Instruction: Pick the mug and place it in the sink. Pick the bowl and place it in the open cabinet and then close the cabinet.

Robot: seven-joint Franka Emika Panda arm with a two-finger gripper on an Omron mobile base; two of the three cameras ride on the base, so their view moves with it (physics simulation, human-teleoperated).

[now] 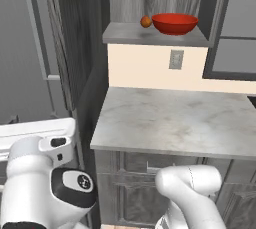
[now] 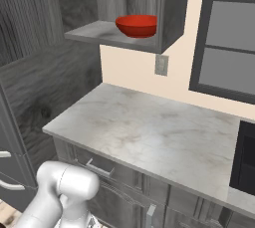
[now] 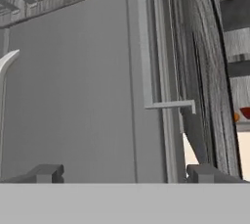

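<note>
One red bowl (image 1: 175,23) resting on the open cabinet's shelf (image 1: 130,35), just beside a small orange ball (image 1: 145,21) and above the marble counter (image 1: 175,120); seen in the right base view at the same shelf (image 2: 94,33), near its right wall. Cabinet door not yet shut. Gripper (image 3: 124,175) spread to full width, holding nothing, aimed at the tall grey unit (image 3: 73,96) and its bar handle (image 3: 146,47), well to the left of the shelf. Judged rigid, light and glossy, hence slippery; if ever regrasped, best pinched across the rim wall, one fingertip inside. Door likely stiff, light on its hinge; best pushed flat on the panel.
</note>
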